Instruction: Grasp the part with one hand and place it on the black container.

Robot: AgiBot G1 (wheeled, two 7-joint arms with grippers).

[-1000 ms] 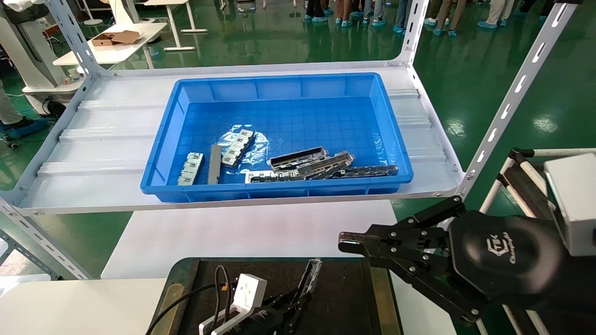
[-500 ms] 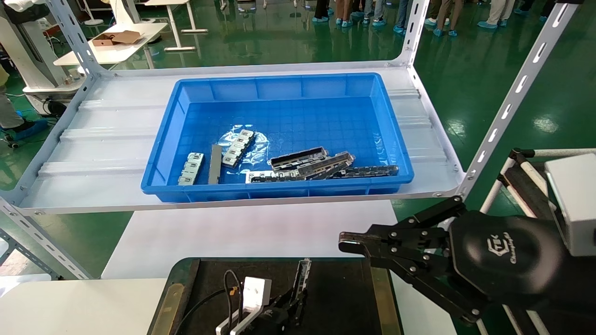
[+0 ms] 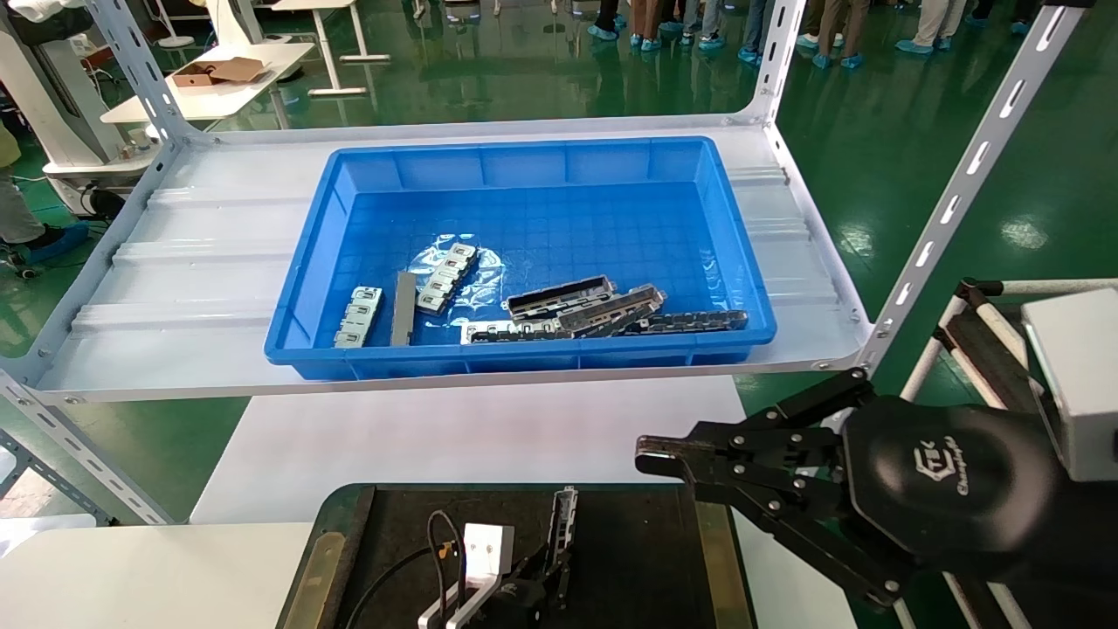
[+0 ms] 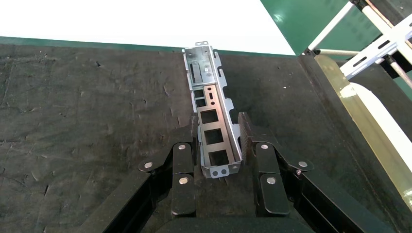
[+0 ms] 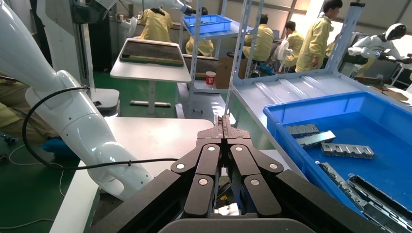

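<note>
The part (image 4: 214, 121), a narrow silvery channel strip with slotted sides, sits between the fingers of my left gripper (image 4: 218, 127), which is shut on its near end. The part's far end points away over the black container (image 4: 87, 107), low over its matt floor or resting on it. In the head view the left gripper (image 3: 541, 577) and the part (image 3: 563, 524) are at the bottom centre, over the black container (image 3: 638, 559). My right gripper (image 3: 651, 456) is shut and empty, hovering at the container's right side; it also shows in the right wrist view (image 5: 223, 121).
A blue bin (image 3: 524, 162) on the white rack shelf (image 3: 201, 262) holds several more metal parts (image 3: 559, 299), short segmented blocks (image 3: 445, 278) and a flat grey bar (image 3: 403, 307). A brass-coloured strip (image 4: 369, 131) edges the container. A slanted rack post (image 3: 952, 192) stands at right.
My left gripper has shifted slightly right and turned with the part, so the part now points more straight away and sits lower over the black container. The right arm has not moved.
</note>
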